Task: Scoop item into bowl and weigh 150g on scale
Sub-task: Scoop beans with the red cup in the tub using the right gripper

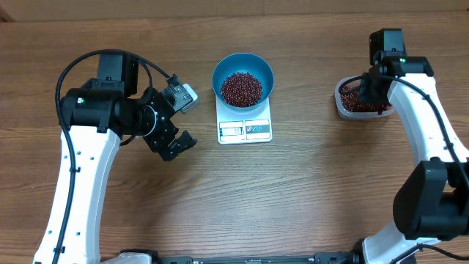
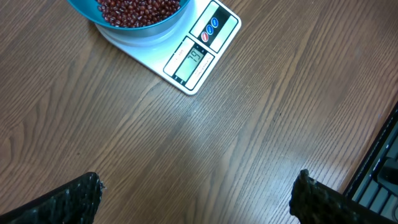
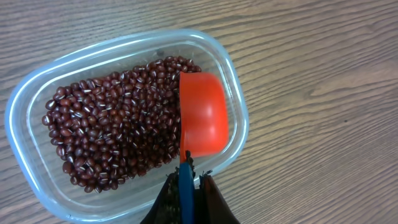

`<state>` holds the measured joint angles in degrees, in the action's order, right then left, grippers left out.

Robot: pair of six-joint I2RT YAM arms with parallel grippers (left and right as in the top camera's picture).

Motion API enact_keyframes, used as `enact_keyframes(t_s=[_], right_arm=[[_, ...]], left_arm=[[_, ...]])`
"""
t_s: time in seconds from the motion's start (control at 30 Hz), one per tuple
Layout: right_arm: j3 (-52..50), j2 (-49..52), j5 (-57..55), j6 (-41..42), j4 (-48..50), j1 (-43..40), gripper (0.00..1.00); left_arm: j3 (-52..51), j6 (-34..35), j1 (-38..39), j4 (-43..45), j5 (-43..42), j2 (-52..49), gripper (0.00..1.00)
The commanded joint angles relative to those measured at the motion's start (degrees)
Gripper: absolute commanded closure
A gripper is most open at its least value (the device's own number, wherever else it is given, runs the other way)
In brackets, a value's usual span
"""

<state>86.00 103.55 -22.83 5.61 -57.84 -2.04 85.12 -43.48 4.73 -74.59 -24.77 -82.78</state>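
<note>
The blue bowl (image 1: pixel 243 81) stands on the white scale (image 1: pixel 245 126) and holds a heap of dark red-brown beans (image 1: pixel 241 88). In the left wrist view the bowl (image 2: pixel 143 31), its beans (image 2: pixel 137 9) and the scale (image 2: pixel 199 53) with a lit display lie at the top. My left gripper (image 1: pixel 185 119) hovers open over bare wood left of the scale, with nothing between its fingers (image 2: pixel 81 196). My right gripper (image 3: pixel 186 180) is shut on the blue handle of a red scoop (image 3: pixel 203 121). The scoop sits over the right end of the tub, and no beans show in it.
A clear plastic tub (image 3: pixel 239 112) (image 1: pixel 344 103) at the right of the table holds more beans (image 3: pixel 112 130); overhead it sits under the right wrist. The table's dark edge and frame (image 2: pixel 379 168) lie at the bottom of the overhead view.
</note>
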Motion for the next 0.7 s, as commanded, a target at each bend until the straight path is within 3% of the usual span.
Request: enact_keyframes(t_s=[0.0,0.67], right_arm=[[-0.46,1.44,-0.24,0.59,0.52,0.04,0.96],[-0.48,3.02,4.55,2.56,0.59,0.07,0.96]], left_arm=[[1.16,0.42,-0.22,0.04,-0.13,0.72,0.0],[1.14,0.42,-0.22,0.04,-0.13,0.72,0.0]])
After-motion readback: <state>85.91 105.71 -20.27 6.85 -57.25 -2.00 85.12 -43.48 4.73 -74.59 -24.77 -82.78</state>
